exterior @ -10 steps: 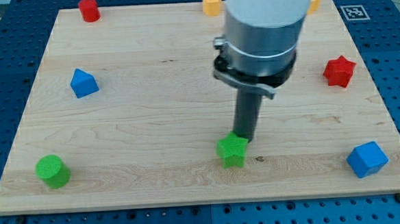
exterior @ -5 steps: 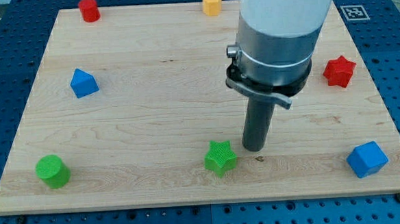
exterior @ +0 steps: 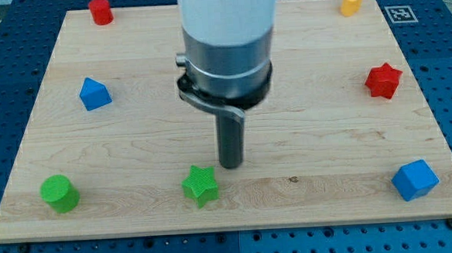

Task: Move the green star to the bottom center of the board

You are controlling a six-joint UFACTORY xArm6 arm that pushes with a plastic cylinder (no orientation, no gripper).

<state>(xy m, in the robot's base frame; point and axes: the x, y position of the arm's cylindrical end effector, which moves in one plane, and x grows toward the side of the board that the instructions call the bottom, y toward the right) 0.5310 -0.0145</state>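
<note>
The green star [exterior: 201,184] lies near the bottom edge of the wooden board [exterior: 134,139], a little left of the board's middle. My tip [exterior: 230,166] rests on the board just to the upper right of the star, with a small gap between them. The rod hangs from the large grey arm body [exterior: 225,41], which hides the top middle of the board.
A green cylinder [exterior: 60,192] sits at bottom left, a blue block [exterior: 414,179] at bottom right. A blue block [exterior: 94,93] is at left, a red star [exterior: 383,80] at right. A red cylinder [exterior: 100,10] and a yellow block [exterior: 351,1] sit along the top.
The green star has slid left along the bottom of the board. My tip has moved left with it, ending at its upper right. The arm now hides the top-middle yellow block.
</note>
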